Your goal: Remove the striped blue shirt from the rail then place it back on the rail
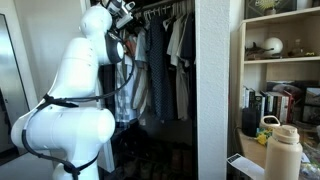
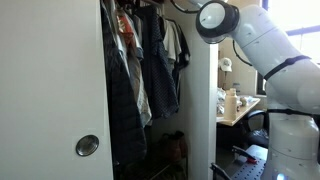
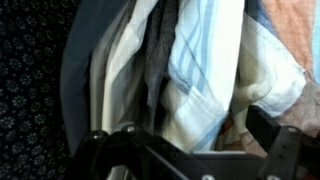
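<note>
The striped blue shirt (image 3: 205, 60) fills the middle of the wrist view, pale blue with white folds, hanging among other garments. In an exterior view it looks like the light striped garment (image 1: 140, 85) right beside my arm. My gripper (image 3: 190, 150) is open; its dark fingers stand wide apart at the bottom of the wrist view, with the shirt's fabric between and just beyond them. In the first exterior view the gripper (image 1: 125, 14) (image 2: 182, 6) is up at the closet rail (image 1: 168, 8), among the hangers. The rail itself is mostly hidden.
Dark and grey garments (image 1: 180, 45) (image 2: 125, 90) hang packed along the rail. A white closet wall (image 1: 215, 90) and door (image 2: 50, 90) bound the opening. Shelves with books (image 1: 275, 100) and a cream bottle (image 1: 283, 150) stand beside the closet.
</note>
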`<state>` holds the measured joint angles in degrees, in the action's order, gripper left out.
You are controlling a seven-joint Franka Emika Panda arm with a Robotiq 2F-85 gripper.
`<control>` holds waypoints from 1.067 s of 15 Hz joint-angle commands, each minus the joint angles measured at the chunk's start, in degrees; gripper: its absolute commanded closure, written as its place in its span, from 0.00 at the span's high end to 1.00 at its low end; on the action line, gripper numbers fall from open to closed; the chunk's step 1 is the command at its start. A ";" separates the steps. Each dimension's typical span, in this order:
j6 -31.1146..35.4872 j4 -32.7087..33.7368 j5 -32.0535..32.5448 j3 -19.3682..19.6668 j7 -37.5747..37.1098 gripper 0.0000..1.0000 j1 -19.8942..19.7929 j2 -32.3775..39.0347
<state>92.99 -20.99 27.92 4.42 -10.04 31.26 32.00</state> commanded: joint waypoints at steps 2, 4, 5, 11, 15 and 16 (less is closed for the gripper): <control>2.84 -0.97 -2.76 0.45 2.88 1.00 -1.87 1.98; 2.90 -1.00 -4.18 0.15 3.55 1.00 -2.97 2.28; 2.79 -0.93 -4.04 0.63 3.76 1.00 -2.82 2.40; 2.48 -4.03 2.47 3.53 2.21 1.00 3.12 -0.48; 1.09 0.00 6.10 6.66 3.33 1.00 6.74 2.09; 1.24 0.00 6.69 6.86 3.46 1.00 7.12 2.25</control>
<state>94.08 -20.99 33.02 9.84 -7.22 36.22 33.66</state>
